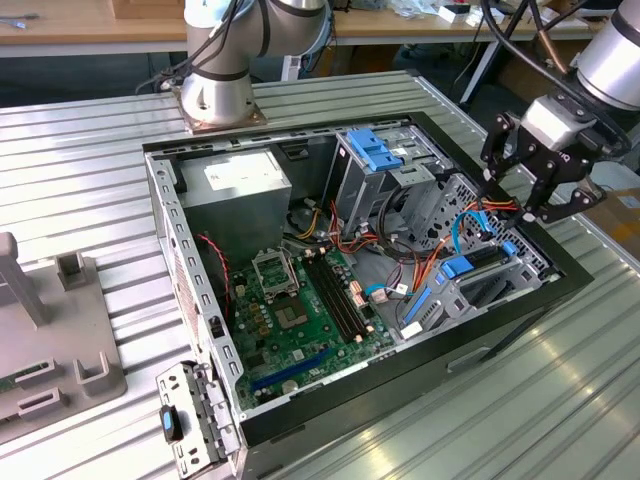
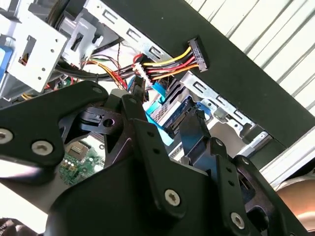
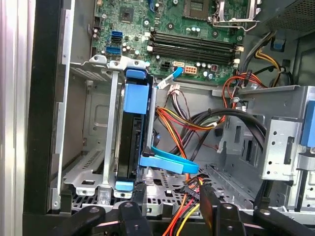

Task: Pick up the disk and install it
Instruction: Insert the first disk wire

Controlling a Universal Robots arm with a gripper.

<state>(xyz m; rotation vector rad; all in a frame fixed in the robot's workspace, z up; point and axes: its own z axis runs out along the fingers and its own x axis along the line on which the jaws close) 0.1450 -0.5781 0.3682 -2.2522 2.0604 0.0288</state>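
The disk (image 3: 129, 147) stands on edge inside the metal drive cage (image 3: 91, 128), a dark slab framed by bright blue rails. In the exterior view the disk (image 1: 478, 272) sits in the cage at the right end of the open computer case. My gripper (image 1: 512, 195) hovers just above that cage, open, with nothing between its fingers. In the first wrist view the black fingers (image 3: 132, 216) sit apart, over the cables beside the disk. In the second wrist view the disk's blue rail (image 2: 158, 117) shows between the spread fingers (image 2: 139, 93).
The case (image 1: 300, 420) lies open on a ribbed metal table. It holds a green motherboard (image 1: 300, 300), a grey power-supply box (image 1: 235, 190), a blue bracket (image 1: 372, 148) on another cage, and loose coloured cables (image 3: 197, 123). The arm's base (image 1: 215, 95) stands behind. A grey fixture (image 1: 60, 340) sits at the exterior view's left.
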